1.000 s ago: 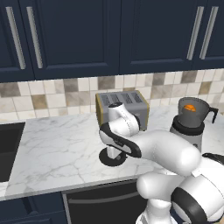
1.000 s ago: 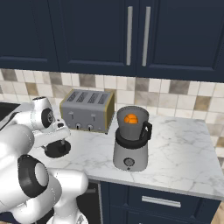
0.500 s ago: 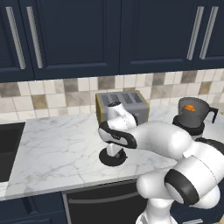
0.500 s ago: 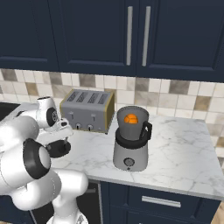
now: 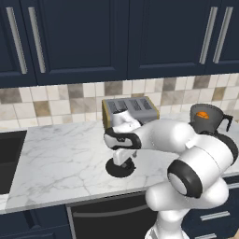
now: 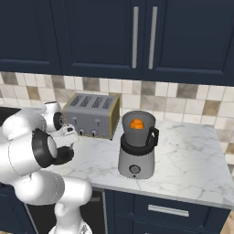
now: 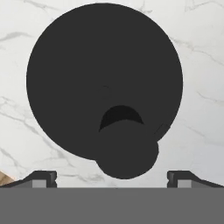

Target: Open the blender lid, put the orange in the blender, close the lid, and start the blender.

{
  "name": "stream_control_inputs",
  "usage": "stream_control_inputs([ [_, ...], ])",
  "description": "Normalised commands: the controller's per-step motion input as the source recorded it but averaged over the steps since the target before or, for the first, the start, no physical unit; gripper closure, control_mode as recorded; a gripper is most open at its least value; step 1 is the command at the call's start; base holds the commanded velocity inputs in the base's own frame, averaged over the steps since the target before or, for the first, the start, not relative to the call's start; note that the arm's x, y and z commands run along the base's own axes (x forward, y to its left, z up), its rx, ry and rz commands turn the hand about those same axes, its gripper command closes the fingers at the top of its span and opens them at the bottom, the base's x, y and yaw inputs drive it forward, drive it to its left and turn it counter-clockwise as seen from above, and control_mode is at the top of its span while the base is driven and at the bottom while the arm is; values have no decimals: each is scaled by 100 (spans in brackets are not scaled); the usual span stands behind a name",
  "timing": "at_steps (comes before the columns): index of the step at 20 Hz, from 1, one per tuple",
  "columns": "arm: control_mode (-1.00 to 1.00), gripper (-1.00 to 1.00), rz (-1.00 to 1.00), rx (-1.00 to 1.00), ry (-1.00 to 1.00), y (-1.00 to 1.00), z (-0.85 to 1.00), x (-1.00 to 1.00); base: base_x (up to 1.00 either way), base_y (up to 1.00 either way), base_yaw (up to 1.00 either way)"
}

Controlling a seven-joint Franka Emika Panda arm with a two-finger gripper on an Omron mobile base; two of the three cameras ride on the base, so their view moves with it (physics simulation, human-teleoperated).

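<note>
Two steps are looking done: the orange (image 6: 136, 124) is sitting in the blender (image 6: 136, 147), so I'm hovering open jaws over the blender lid (image 7: 104, 81) lying on the tabletop (image 5: 60, 154).

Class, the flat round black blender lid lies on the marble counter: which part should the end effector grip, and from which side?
Probably the small raised off-centre knob of the flat round black blender lid, from straight above: the disc lies flat and looks too wide for the open end effector, and only the knob stands up.
</note>
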Motion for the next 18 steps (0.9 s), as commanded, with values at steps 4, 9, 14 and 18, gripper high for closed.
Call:
stream_control_inputs([
  [4,-100,-100,2,0,7,0,-21,20,0,0,0],
  [9,-100,-100,2,0,4,0,-12,17,0,0,0],
  [14,-100,-100,4,0,1,0,-6,4,0,0,0],
  [18,-100,-100,5,3,0,-2,-16,-5,0,0,0],
])
